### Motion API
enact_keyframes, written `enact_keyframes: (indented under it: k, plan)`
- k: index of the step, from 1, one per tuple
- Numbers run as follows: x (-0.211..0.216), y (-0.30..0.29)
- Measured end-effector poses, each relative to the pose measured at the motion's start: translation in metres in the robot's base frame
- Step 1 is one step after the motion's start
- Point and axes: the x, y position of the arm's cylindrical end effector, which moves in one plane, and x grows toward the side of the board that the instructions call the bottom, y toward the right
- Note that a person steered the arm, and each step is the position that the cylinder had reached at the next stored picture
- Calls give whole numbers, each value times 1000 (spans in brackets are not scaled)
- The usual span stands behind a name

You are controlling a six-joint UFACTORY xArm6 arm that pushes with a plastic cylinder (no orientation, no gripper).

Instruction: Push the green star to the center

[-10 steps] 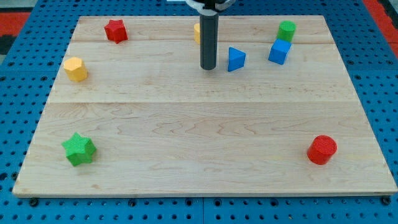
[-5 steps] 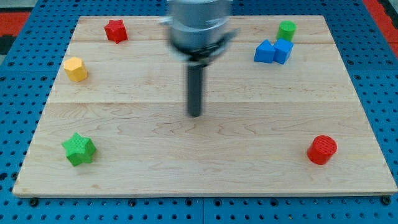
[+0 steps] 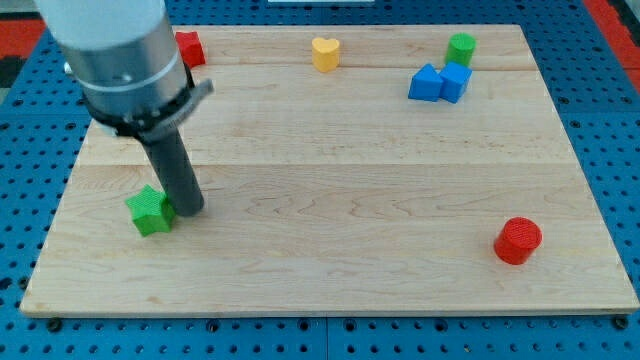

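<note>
Near the view's left edge of the pale wooden surface (image 3: 330, 260), the green star (image 3: 150, 211) sits low on the board with the rod's tip (image 3: 190, 210) touching its right side; the arm carries no gripper, only this dark rod, and holds nothing. Along the view's top lie a red star (image 3: 189, 47), partly hidden behind the arm, a yellow heart (image 3: 324, 53), a green cylinder (image 3: 461, 48) and two touching blue blocks (image 3: 438, 82), while a red cylinder (image 3: 518, 240) stands at lower right. Around the board runs a blue pegboard (image 3: 620, 150).
</note>
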Motion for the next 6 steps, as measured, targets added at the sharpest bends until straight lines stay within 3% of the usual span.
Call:
enact_keyframes:
  k: [1,2,5,6]
  plan:
    - [68,-8]
    - [47,-73]
    - [-56,106]
    - [-107,137]
